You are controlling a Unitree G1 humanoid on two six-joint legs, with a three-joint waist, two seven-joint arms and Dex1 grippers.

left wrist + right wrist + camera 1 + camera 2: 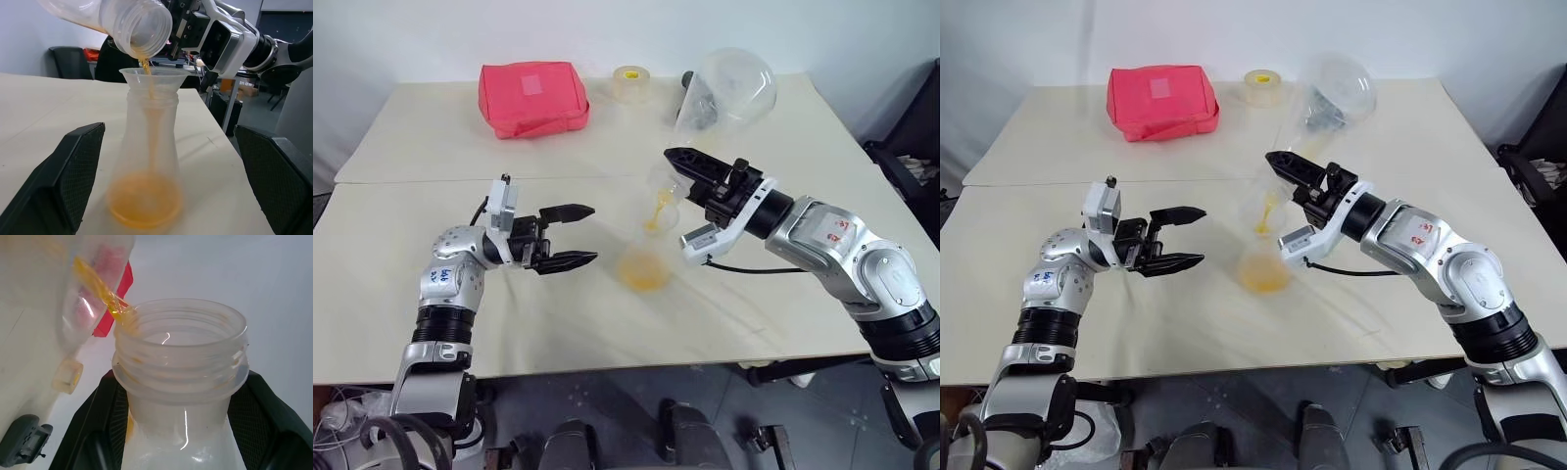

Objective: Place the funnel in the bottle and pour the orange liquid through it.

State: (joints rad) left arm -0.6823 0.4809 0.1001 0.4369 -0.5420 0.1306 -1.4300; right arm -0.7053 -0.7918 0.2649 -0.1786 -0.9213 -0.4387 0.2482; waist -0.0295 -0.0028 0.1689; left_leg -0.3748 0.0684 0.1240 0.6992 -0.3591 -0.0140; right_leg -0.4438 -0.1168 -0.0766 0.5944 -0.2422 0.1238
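You're gripping the clear flask [122, 22] by its neck with the right gripper [690, 171], streaming orange liquid [144, 200] through the funnel [154, 78]. The bottle [149, 161] is looking light and tippy, and your left gripper [570, 235] is waiting open beside it: take the base if steadying.

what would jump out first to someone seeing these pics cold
Mid-table, the right gripper tips a clear flask so a thin stream of orange liquid runs through the funnel into the frosted bottle. The left gripper waits open beside it. At the far edge lies a red pouch.
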